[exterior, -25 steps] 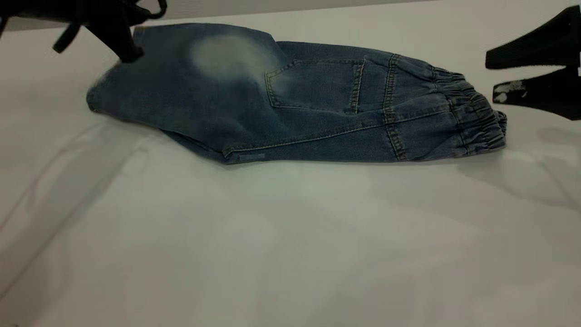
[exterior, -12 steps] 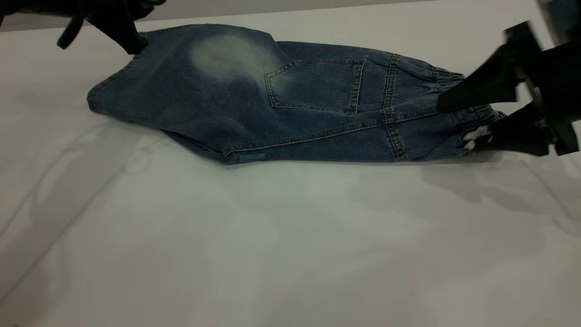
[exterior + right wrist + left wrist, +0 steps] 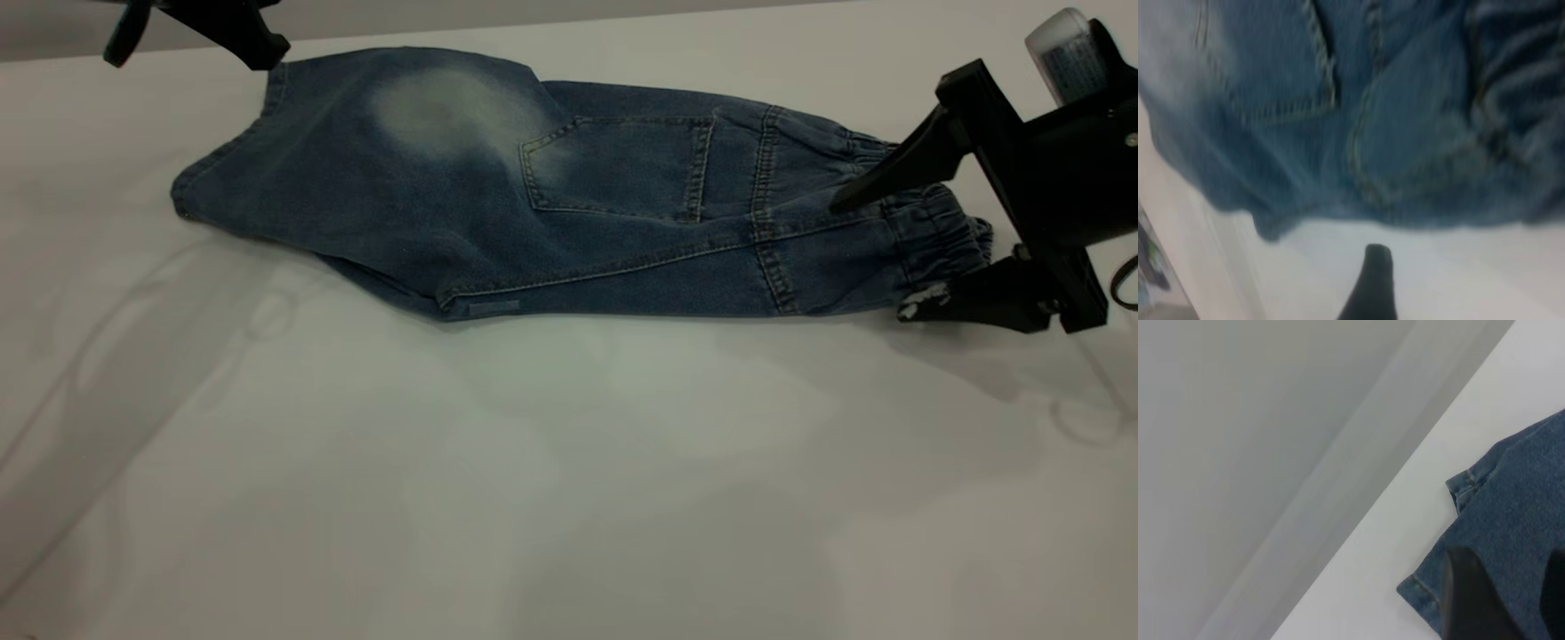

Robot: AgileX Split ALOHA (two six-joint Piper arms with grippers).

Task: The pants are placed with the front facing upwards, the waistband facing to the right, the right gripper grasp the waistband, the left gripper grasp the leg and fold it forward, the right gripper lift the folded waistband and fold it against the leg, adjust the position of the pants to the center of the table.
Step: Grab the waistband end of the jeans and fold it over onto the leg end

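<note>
Right tool (image 3: 876, 258) spread, straddling waistband (image 3: 929, 236); I'd pinch there. Pants (image 3: 498, 196) soft, floppy. Left tool (image 3: 258, 49) over leg, grip unreadable.

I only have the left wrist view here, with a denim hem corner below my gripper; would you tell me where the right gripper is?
Observer: The right gripper is at the waistband, on the right end of the pants.
Operator: Is it closed on the band?
Observer: No, it is open, one finger above the band, the other low by its near edge.
Operator: Are the pants folded?
Observer: Lengthwise only, a patch pocket facing up; the waistband lies bunched on the table.
</note>
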